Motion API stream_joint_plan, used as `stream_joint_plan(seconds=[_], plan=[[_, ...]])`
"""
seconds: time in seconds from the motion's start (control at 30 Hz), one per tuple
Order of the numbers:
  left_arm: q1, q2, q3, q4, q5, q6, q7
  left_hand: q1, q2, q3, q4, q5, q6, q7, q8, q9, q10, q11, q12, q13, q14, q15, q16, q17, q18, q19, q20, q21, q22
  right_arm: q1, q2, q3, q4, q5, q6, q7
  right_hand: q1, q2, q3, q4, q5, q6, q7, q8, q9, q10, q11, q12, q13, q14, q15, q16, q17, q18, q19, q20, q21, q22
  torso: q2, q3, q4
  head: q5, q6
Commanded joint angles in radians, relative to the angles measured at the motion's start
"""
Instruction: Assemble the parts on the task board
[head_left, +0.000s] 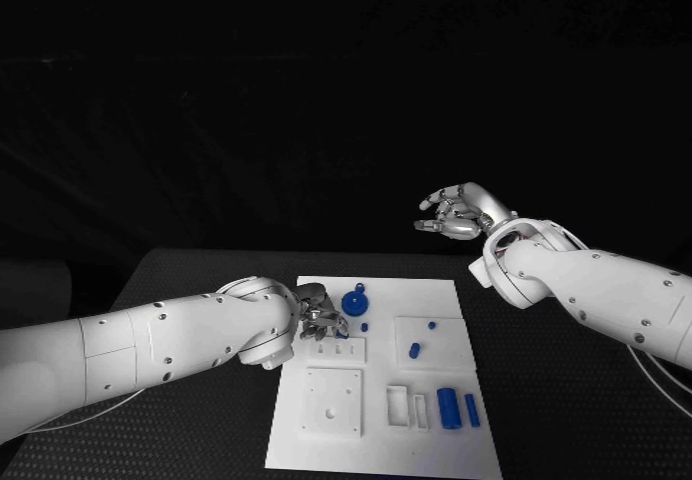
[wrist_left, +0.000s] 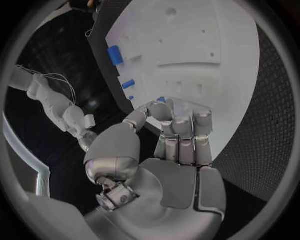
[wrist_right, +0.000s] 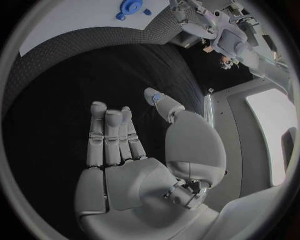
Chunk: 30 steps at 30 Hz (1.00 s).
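Note:
The white task board (head_left: 433, 300) lies in the middle of the table. At its far left corner, my left hand (head_left: 320, 320) is low over it beside a round blue part (head_left: 355, 300). In the left wrist view its fingers (wrist_left: 181, 135) curl down toward the board (wrist_left: 187, 45), thumb near the first finger. A blue speck shows at the tips; whether a part is pinched I cannot tell. My right hand (head_left: 462, 212) hangs in the air beyond the board's far right corner. Its fingers (wrist_right: 109, 135) are partly curled, with nothing in them.
Two blue cylinders (head_left: 459, 408) lie near the board's front right, and a small blue oval (head_left: 414, 350) sits on a raised white plate. White blocks (head_left: 332, 400) stand at the front left. The board rests on the black table (head_left: 577, 420).

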Motion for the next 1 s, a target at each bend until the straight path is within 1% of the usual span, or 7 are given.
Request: stream_joint_plan(seconds=[0.03,0.17,0.37,0.43,0.73,0.9,1.0], plan=[[-0.009,0.007,0.001,-0.003,-0.042,0.017,-0.016,-0.005,0.007,0.009,-0.001,0.007,0.166,-0.096,0.004,0.311,-0.005,-0.013,0.006,0.002,0.042,-0.055,0.005,-0.001,0.01,0.008,-0.131,0.004,0.009,0.001,0.002,0.001,0.001,0.021,-0.002,0.017,-0.001,0.008,-0.006,0.001,0.007,0.0,0.006,-0.006,-0.002,-0.005,0.0,0.004,-0.002,-0.007,0.001,-0.005,-0.001,0.014,-0.005,0.001,-0.007,0.016,0.0,0.0012,0.0007,0.004,-0.007],[-0.016,0.012,0.001,-0.008,-0.064,0.016,-0.015,-0.012,0.005,0.011,0.0,0.024,0.175,-0.1,0.008,0.323,-0.006,-0.016,0.028,0.009,0.047,-0.057,0.019,-0.001,0.011,0.015,-0.131,0.007,0.01,0.001,0.004,0.001,0.0,0.021,-0.001,0.016,-0.001,0.011,-0.008,0.0,0.014,0.0,0.006,-0.005,-0.002,-0.005,0.0,0.006,-0.005,-0.007,0.002,-0.004,-0.002,0.014,-0.005,0.001,-0.008,0.017,0.0,-0.0005,-0.0003,0.006,-0.01],[-0.025,0.021,0.001,-0.022,-0.07,0.021,-0.017,-0.019,0.006,0.014,0.0,0.038,0.183,-0.103,0.01,0.332,-0.01,-0.018,0.048,0.014,0.048,-0.06,0.031,-0.004,0.013,0.019,-0.13,0.01,0.012,0.002,0.005,0.001,0.0,0.021,0.002,0.014,-0.001,0.014,-0.012,-0.001,0.029,0.0,0.006,-0.005,-0.004,-0.007,0.0,0.01,-0.012,-0.008,0.002,-0.002,-0.005,0.014,-0.004,0.002,-0.009,0.017,0.0,0.0006,-0.0017,0.01,-0.014],[-0.03,0.022,0.001,-0.024,-0.078,0.023,-0.017,-0.02,0.007,0.015,0.0,0.039,0.183,-0.103,0.01,0.334,-0.01,-0.019,0.051,0.015,0.048,-0.06,0.033,-0.004,0.013,0.02,-0.13,0.01,0.012,0.002,0.005,0.001,0.0,0.021,0.002,0.015,-0.001,0.014,-0.012,-0.001,0.029,0.0,0.006,-0.005,-0.004,-0.007,0.0,0.01,-0.012,-0.008,0.002,-0.002,-0.005,0.014,-0.004,0.002,-0.009,0.017,0.0,-0.0007,-0.0014,0.01,-0.016],[-0.051,0.025,0.001,-0.037,-0.09,0.03,-0.016,-0.026,0.009,0.016,0.0,0.041,0.19,-0.105,0.012,0.34,-0.012,-0.021,0.066,0.019,0.049,-0.061,0.043,-0.006,0.015,0.023,-0.129,0.013,0.014,0.002,0.006,0.001,0.0,0.021,0.003,0.013,-0.002,0.015,-0.014,-0.002,0.035,0.0,0.006,-0.005,-0.005,-0.008,0.0,0.013,-0.015,-0.008,0.002,-0.001,-0.007,0.014,-0.004,0.002,-0.01,0.017,0.001,-0.0015,-0.0004,0.012,-0.02],[-0.053,0.022,0.001,-0.039,-0.091,0.034,-0.014,-0.03,0.011,0.016,0.001,0.042,0.193,-0.106,0.013,0.343,-0.013,-0.021,0.073,0.02,0.05,-0.062,0.047,-0.006,0.016,0.024,-0.129,0.015,0.015,0.002,0.006,0.001,-0.002,0.021,0.005,0.013,-0.002,0.016,-0.014,-0.002,0.037,0.0,0.006,-0.005,-0.005,-0.008,0.0,0.014,-0.017,-0.008,0.002,-0.001,-0.007,0.014,-0.004,0.002,-0.01,0.018,0.0,-0.0031,-0.0002,0.011,-0.022],[-0.054,0.019,0.001,-0.039,-0.091,0.035,-0.014,-0.032,0.011,0.016,0.001,0.041,0.195,-0.107,0.014,0.344,-0.013,-0.022,0.077,0.021,0.05,-0.062,0.05,-0.007,0.016,0.024,-0.129,0.015,0.015,0.002,0.006,0.001,-0.002,0.021,0.005,0.012,-0.002,0.016,-0.015,-0.002,0.038,0.0,0.006,-0.005,-0.005,-0.008,0.0,0.014,-0.018,-0.008,0.002,0.0,-0.007,0.014,-0.004,0.002,-0.01,0.018,0.0,-0.0028,0.0001,0.011,-0.023]])
